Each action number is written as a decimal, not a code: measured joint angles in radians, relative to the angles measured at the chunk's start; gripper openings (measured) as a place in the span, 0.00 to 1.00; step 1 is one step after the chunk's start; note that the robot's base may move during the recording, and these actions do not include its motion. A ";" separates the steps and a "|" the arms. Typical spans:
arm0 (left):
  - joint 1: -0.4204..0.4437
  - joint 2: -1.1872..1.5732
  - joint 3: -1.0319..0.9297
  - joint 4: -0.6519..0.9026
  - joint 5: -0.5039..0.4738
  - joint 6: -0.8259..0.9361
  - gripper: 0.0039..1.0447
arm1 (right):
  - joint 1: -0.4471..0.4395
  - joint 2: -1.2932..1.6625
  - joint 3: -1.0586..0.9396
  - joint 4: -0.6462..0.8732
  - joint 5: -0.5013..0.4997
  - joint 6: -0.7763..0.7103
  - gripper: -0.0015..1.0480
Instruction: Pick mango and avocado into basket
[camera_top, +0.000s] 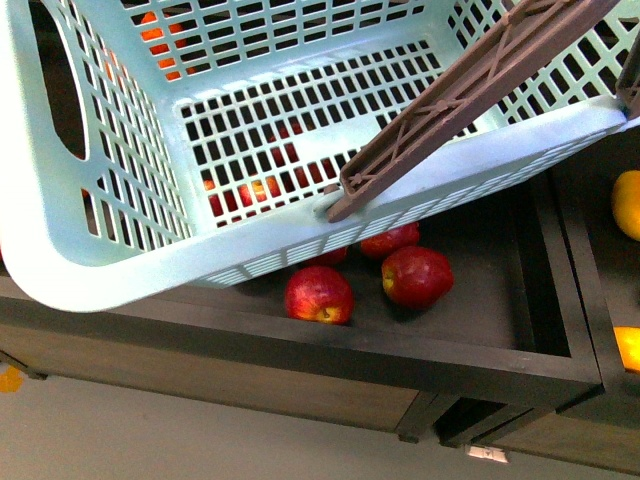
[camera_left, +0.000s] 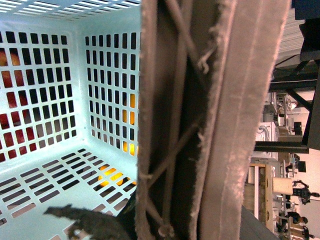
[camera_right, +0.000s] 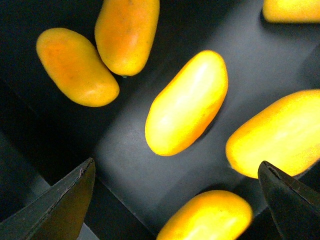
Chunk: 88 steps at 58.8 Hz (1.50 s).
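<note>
Noted right gripper spread wide, empty. Found mango lying just ahead of its fingertips, centred between them, untouched, amid other yellow fruits.

— What do we lose in the front view?
— The basket runs off the top and left edges, and its brown handle leaves at the upper right. The rim covers the top of one red apple; further apples we catch only in scraps through the lattice. Two orange fruits are cut by the right edge.
— And at the wrists?
— At the left wrist the handle blocks much of the basket, and we cannot name the dark ragged shape beside it. At the right, four mangoes are cropped, and the right hand shows only two fingertips.
</note>
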 joint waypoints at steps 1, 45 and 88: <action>0.000 0.000 0.000 0.000 0.000 0.000 0.15 | 0.003 0.019 0.018 -0.008 0.000 0.020 0.92; 0.000 0.000 0.000 0.000 0.002 0.000 0.15 | 0.026 0.274 0.227 -0.114 0.055 0.237 0.92; 0.000 0.000 0.000 0.000 0.002 0.000 0.15 | 0.042 0.470 0.502 -0.216 0.141 0.224 0.92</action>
